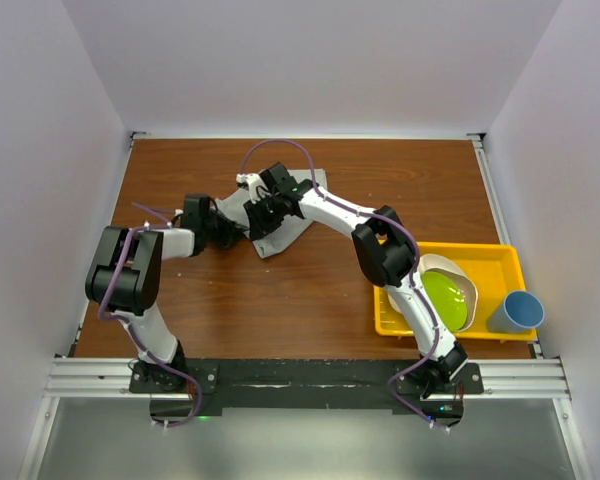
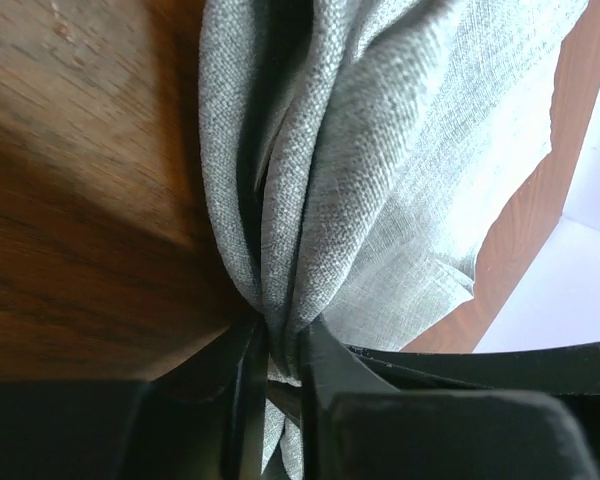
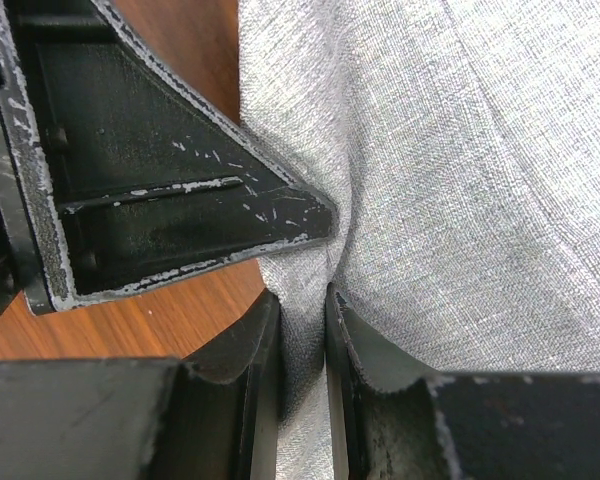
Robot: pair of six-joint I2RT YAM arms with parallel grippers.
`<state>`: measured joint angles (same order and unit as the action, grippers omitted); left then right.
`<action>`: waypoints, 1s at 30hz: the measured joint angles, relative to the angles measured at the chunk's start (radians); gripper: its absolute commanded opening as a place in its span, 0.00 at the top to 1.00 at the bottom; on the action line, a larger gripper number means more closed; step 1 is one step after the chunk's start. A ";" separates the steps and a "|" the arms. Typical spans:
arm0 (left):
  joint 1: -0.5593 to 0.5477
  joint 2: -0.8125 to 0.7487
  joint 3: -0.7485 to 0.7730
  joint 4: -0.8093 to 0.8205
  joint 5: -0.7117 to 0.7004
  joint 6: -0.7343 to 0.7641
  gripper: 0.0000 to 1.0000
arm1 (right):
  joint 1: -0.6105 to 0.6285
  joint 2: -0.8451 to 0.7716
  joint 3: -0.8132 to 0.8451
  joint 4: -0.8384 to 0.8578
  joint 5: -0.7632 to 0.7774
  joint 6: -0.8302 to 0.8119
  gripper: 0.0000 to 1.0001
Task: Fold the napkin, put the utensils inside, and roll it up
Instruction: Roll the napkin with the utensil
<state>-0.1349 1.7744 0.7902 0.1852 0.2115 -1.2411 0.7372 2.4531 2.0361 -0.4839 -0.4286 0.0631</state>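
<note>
The left gripper (image 2: 280, 345) pinches a bunched edge of the napkin (image 2: 380, 150), which lies at the far middle of the table (image 1: 280, 310). Close beside it, the right gripper (image 3: 303, 310) pinches the cloth too. For a clean fold, both should lift together and carry the edge across taut.

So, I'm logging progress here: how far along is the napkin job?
Early. Done: nothing complete; the napkin is bunched, not neatly folded. In hand: the left end effector and right end effector each pinch its cloth. Remaining: finishing the fold, adding the spoon, which is not in view, then rolling.
</note>
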 measured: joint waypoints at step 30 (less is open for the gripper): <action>-0.049 -0.005 0.195 -0.472 -0.016 -0.088 1.00 | 0.220 -0.212 -0.426 0.384 0.582 -0.085 0.51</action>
<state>-0.1837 1.7699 0.9848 -0.2867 0.1951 -1.3293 0.9577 2.2406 1.6104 -0.1001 0.1535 -0.0223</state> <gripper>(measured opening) 0.077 0.605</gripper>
